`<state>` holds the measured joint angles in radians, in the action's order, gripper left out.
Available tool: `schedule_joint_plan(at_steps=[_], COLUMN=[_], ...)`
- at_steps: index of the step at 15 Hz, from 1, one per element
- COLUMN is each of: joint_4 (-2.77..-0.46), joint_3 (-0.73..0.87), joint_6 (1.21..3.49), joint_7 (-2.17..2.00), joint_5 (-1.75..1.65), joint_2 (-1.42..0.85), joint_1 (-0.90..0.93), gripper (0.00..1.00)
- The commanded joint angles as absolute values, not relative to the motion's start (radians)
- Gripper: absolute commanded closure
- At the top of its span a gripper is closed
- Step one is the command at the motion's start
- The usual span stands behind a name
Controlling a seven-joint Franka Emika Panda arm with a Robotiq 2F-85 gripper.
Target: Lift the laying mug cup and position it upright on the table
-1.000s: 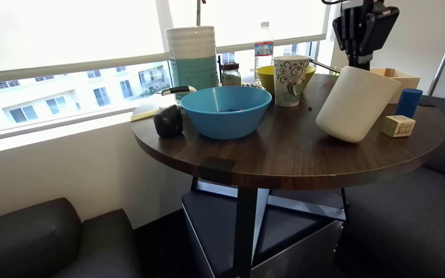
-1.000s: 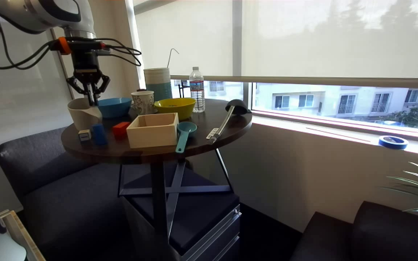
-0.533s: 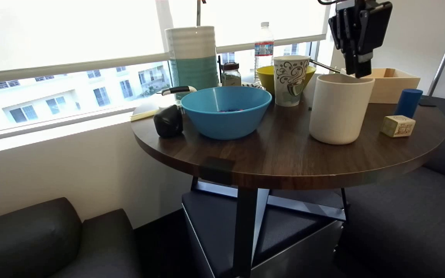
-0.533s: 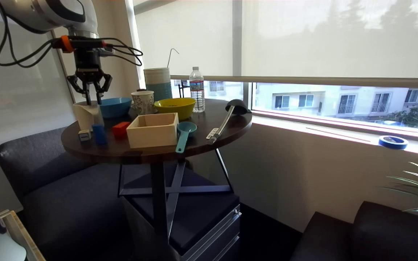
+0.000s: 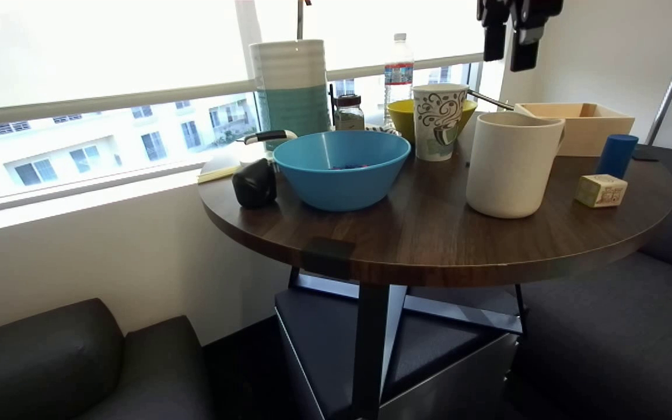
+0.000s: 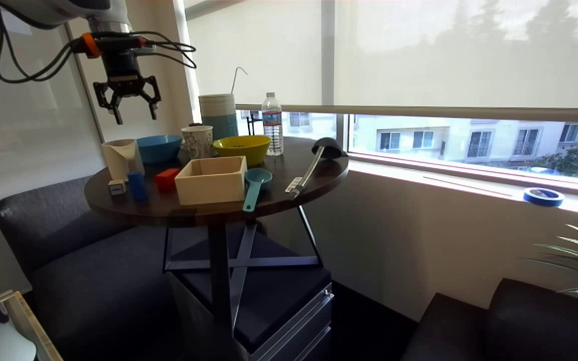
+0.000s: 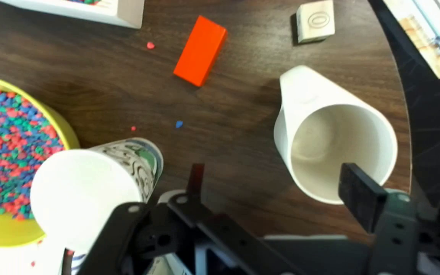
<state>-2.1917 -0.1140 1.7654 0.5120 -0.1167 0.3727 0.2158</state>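
Observation:
The cream-white mug cup (image 5: 508, 169) stands upright on the dark brown round table (image 5: 412, 227), its mouth facing up. From above, in the wrist view, I look down into the mug cup (image 7: 330, 133) and see its handle side pointing between the red block and the letter block. My gripper (image 6: 136, 118) hangs in the air well above the mug cup, apart from it. Its fingers are spread wide with nothing between them, as the wrist view of the gripper (image 7: 273, 170) also shows.
A blue bowl (image 5: 339, 186) and a patterned paper cup (image 5: 438, 119) stand near the mug cup. Close by are a letter block (image 5: 601, 191), a blue cylinder (image 5: 617, 154), a red block (image 7: 201, 49) and a wooden box (image 6: 211, 186). Behind stand a yellow bowl (image 6: 251, 156) and a water bottle (image 6: 272, 128).
A second ago the mug cup was tilted with the closed gripper at its upper side. It came down upright; the gripper then spread its fingers and rose away from it.

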Motion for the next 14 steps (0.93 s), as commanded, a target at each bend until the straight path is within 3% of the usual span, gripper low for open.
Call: schedule_joint_plan(at_steps=[1,9,14], joint_4=[-2.249,-2.329,-2.318], joint_3=[-0.077,-0.036,-0.039], joint_6=[1.875,1.926,1.914], joint_7=[0.531,0.563,0.553], joint_5=[-0.014,0.106,0.075], joint_2=[0.490,0.675,0.671], joint_1=[0.244,0.299,0.297], gripper=[0.00,0.00,0.00])
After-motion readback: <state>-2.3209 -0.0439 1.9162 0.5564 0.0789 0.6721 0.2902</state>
